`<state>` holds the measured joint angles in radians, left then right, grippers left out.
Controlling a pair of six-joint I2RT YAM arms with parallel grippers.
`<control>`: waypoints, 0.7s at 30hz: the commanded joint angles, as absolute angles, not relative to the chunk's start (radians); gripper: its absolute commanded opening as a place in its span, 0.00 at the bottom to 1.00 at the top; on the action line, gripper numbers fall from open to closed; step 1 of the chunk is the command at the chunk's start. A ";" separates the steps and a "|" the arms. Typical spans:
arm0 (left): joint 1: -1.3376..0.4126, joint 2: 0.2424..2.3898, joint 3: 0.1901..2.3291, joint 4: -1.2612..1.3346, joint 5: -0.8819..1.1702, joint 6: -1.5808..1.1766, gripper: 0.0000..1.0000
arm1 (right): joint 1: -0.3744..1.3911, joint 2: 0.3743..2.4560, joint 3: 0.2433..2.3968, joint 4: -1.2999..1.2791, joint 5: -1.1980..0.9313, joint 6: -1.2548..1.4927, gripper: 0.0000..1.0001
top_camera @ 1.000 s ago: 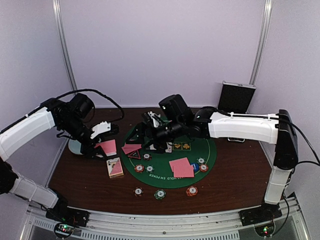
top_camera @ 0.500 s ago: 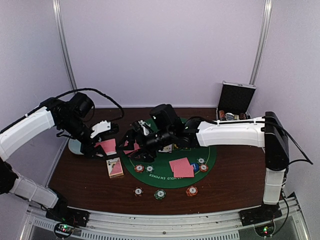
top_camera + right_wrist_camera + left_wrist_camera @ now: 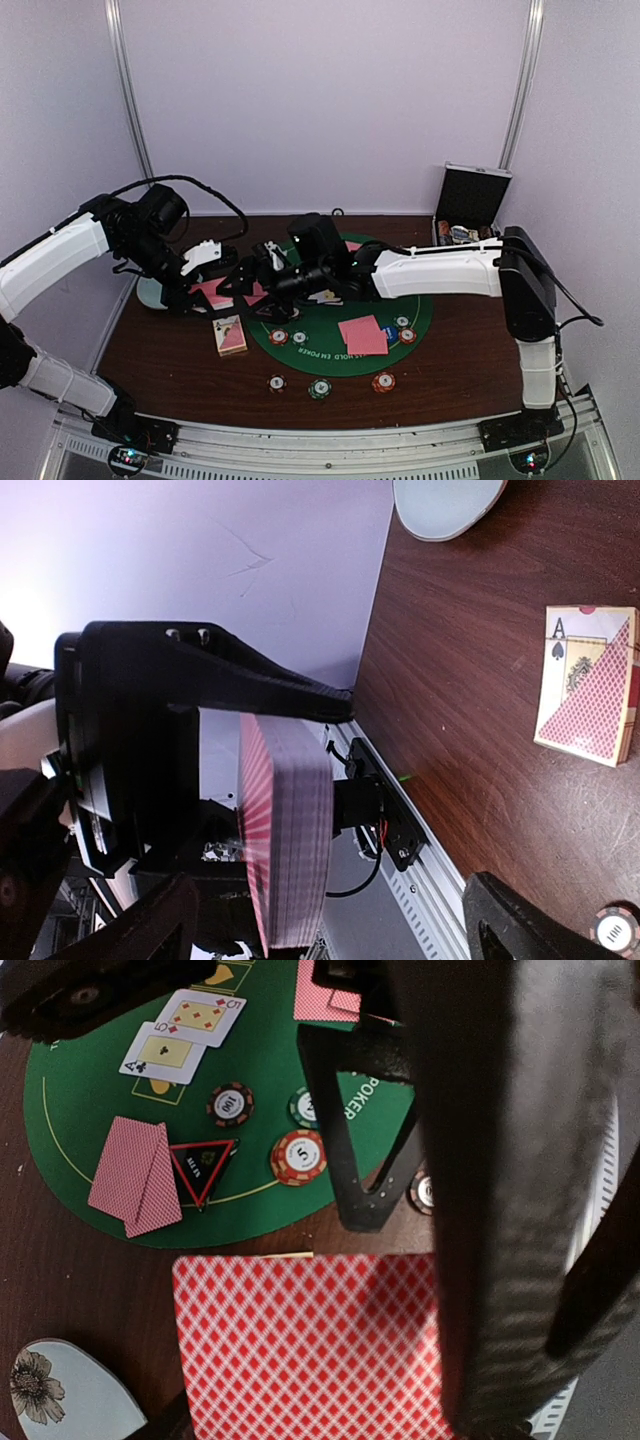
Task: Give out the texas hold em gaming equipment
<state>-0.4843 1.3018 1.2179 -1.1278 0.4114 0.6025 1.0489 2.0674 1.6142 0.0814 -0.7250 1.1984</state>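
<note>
Left gripper (image 3: 198, 291) pinches thick deck (image 3: 310, 1345), red-white diamond-lattice backs, lower centre. Right gripper (image 3: 241, 287) spread wide. Round green mat (image 3: 85, 1100) reads "POKER"; striped chip (image 3: 298, 1156) marked "5".

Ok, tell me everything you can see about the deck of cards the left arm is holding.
The deck of cards is a thick, squared stack with pink-red diamond-patterned backs, apparently coated paper. The left claw is shut on it, holding it above the brown table toward its left, top back facing that wrist's camera. The right claw hangs open close beside it; I can't tell if they touch.
</note>
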 commanded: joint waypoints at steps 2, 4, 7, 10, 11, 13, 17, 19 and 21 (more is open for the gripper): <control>-0.480 1.290 1.243 -1.112 0.437 0.595 0.00 | 1.055 2.131 1.680 0.182 -0.753 1.267 0.95; -0.480 1.289 1.242 -1.112 0.435 0.598 0.00 | 1.057 2.150 1.698 0.193 -0.762 1.282 0.95; -0.480 1.288 1.242 -1.112 0.437 0.601 0.00 | 1.060 2.178 1.729 0.189 -0.776 1.293 0.94; -0.480 1.290 1.244 -1.112 0.436 0.603 0.00 | 1.060 2.202 1.754 0.177 -0.793 1.302 0.93; -0.480 1.291 1.244 -1.112 0.436 0.603 0.00 | 1.060 2.211 1.760 0.168 -0.799 1.302 0.93; -0.480 1.291 1.244 -1.112 0.436 0.603 0.00 | 1.059 2.218 1.766 0.160 -0.811 1.303 0.92; -0.480 1.290 1.244 -1.112 0.437 0.603 0.00 | 1.048 2.212 1.746 0.142 -0.828 1.299 0.90; -0.480 1.291 1.245 -1.112 0.434 0.604 0.00 | 1.041 2.201 1.731 0.123 -0.830 1.287 0.89; -0.480 1.291 1.248 -1.112 0.435 0.604 0.00 | 1.033 2.186 1.715 0.096 -0.828 1.270 0.88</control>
<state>-0.4843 1.3014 1.2179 -1.1278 0.4118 0.6029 1.0462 2.2070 1.7329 0.1387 -0.8085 1.2900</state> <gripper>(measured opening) 0.679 0.892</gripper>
